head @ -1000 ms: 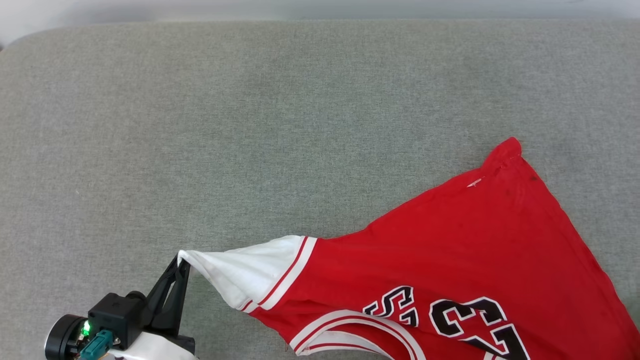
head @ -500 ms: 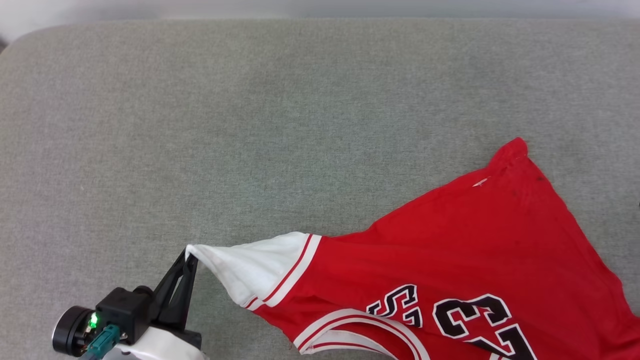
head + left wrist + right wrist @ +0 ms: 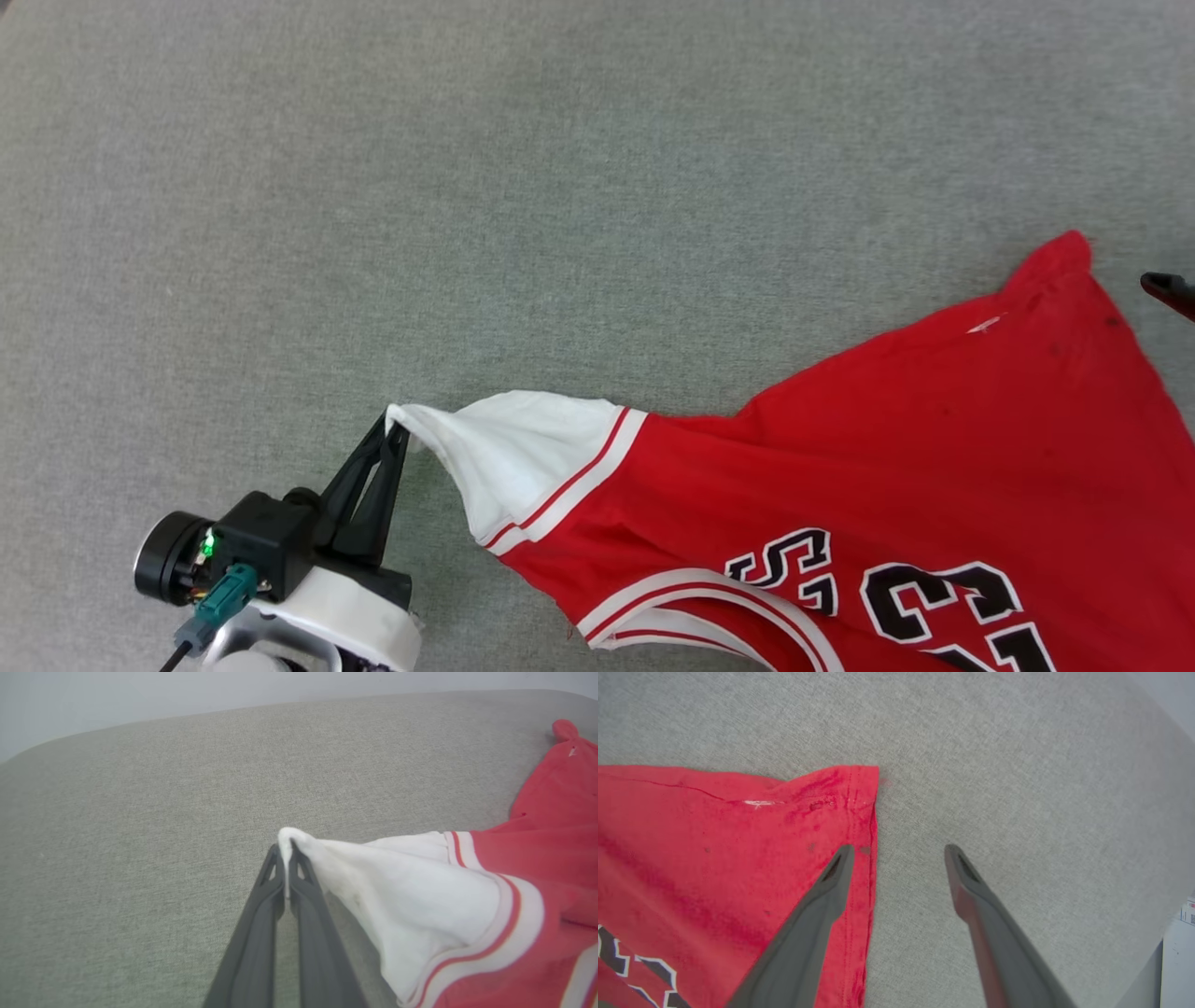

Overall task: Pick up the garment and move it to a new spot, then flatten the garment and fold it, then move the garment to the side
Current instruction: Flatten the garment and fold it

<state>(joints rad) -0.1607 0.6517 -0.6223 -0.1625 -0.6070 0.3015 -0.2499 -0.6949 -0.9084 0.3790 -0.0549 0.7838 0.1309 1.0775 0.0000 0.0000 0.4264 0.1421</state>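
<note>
With my left gripper (image 3: 400, 429) clenching the white sleeve tip of the garment (image 3: 887, 448), which is lying on the grey pad (image 3: 467, 187), and my right gripper (image 3: 899, 848) standing released astride its far red hem, I'm risking a one-sided pull bunching it.

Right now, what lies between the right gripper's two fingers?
In the right wrist view, the right gripper stands open: between its fingers lie the hemmed edge of the garment and bare grey cushion; nothing is gripped.
</note>
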